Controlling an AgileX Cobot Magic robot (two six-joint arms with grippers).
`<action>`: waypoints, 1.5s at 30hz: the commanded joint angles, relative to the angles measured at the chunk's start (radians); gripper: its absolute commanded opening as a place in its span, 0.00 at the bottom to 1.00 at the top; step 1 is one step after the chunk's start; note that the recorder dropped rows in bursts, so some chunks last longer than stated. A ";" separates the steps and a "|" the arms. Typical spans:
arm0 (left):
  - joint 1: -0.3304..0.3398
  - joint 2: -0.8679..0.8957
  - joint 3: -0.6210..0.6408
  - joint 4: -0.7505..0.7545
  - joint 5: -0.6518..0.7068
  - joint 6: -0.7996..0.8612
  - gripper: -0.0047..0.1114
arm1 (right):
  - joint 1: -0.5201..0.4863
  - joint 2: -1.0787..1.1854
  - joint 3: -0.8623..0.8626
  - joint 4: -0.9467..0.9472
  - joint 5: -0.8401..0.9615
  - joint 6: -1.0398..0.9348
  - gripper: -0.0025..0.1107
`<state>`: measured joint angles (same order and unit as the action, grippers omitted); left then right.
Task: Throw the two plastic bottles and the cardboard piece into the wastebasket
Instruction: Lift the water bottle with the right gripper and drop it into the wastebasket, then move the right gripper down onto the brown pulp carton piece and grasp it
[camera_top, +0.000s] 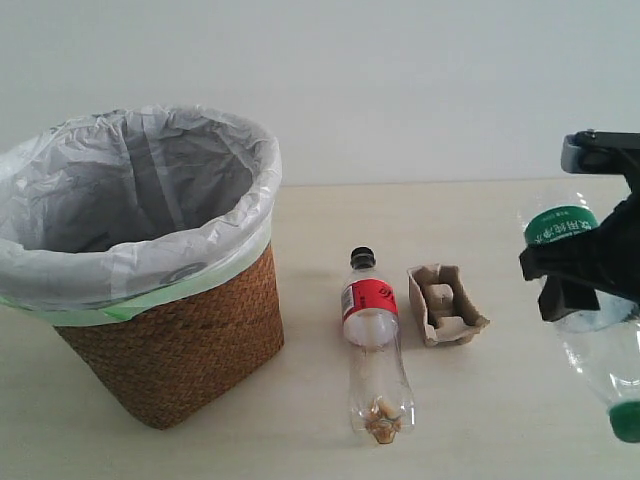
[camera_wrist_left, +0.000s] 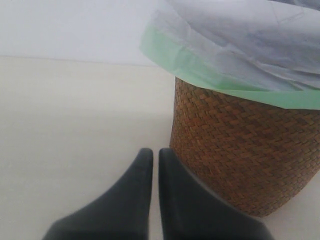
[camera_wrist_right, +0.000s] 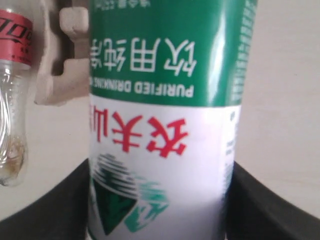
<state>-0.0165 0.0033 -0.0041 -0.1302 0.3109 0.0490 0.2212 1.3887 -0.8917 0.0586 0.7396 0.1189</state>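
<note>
Your right gripper (camera_top: 585, 270) is clamped on the green-label bottle (camera_top: 610, 365) at the right edge of the exterior frame. It has a clear body and a green-and-white label, and it's tilted with the green cap down. Red-label bottle (camera_top: 372, 340) lies mid-frame, black cap toward the top, brownish residue at its base. Tan pulp tray (camera_top: 445, 305) sits just right of it, not touching. Wicker wastebasket (camera_top: 190, 340), white liner and green band, fills the left. Left gripper (camera_wrist_left: 155, 165): jaws together on nothing, beside the basket.
</note>
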 joint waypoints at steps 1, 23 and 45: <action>0.001 -0.003 0.004 0.003 -0.001 -0.005 0.07 | -0.003 -0.073 0.034 0.006 -0.016 -0.023 0.02; 0.001 -0.003 0.004 0.003 -0.001 -0.005 0.07 | 0.001 0.017 -0.013 -0.571 -0.132 0.464 0.02; 0.001 -0.003 0.004 0.003 -0.001 -0.005 0.07 | 0.368 0.400 -1.202 -0.265 0.481 0.191 0.66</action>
<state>-0.0165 0.0033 -0.0041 -0.1302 0.3109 0.0490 0.5921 1.7926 -2.0815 -0.0790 1.1832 0.2915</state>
